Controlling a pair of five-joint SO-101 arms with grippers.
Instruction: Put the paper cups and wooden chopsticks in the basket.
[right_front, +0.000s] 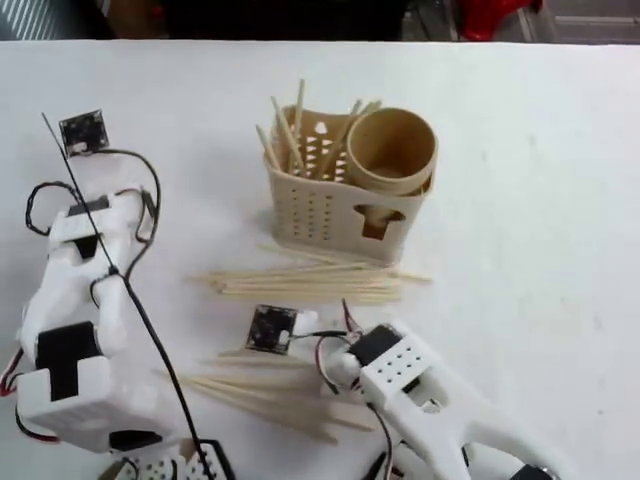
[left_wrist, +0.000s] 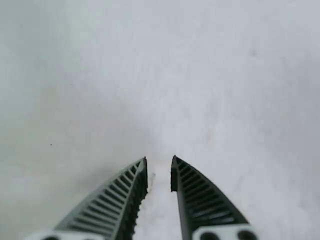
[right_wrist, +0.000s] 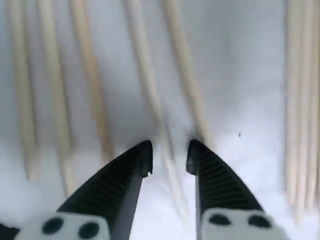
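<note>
Since the right gripper (right_wrist: 169, 157) hangs with jaws slightly parted astride one pale wooden chopstick (right_wrist: 150, 100) from the loose pile in front of the cream perforated plastic basket (right_front: 330, 215) (tan paper cups (right_front: 390, 150) already inside), lower squarely and close near its near end.

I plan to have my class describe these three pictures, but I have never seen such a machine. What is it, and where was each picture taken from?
These are two robot arms, a left arm and a right arm, at a white table. One picture looks down from a fixed camera; the other two come from a camera on each arm's wrist, looking past its pincer. A basket holds cups and some chopsticks; loose chopsticks lie on the table near it. The left pincer is open over bare table. The right pincer is open just above loose chopsticks. Neither holds anything.
</note>
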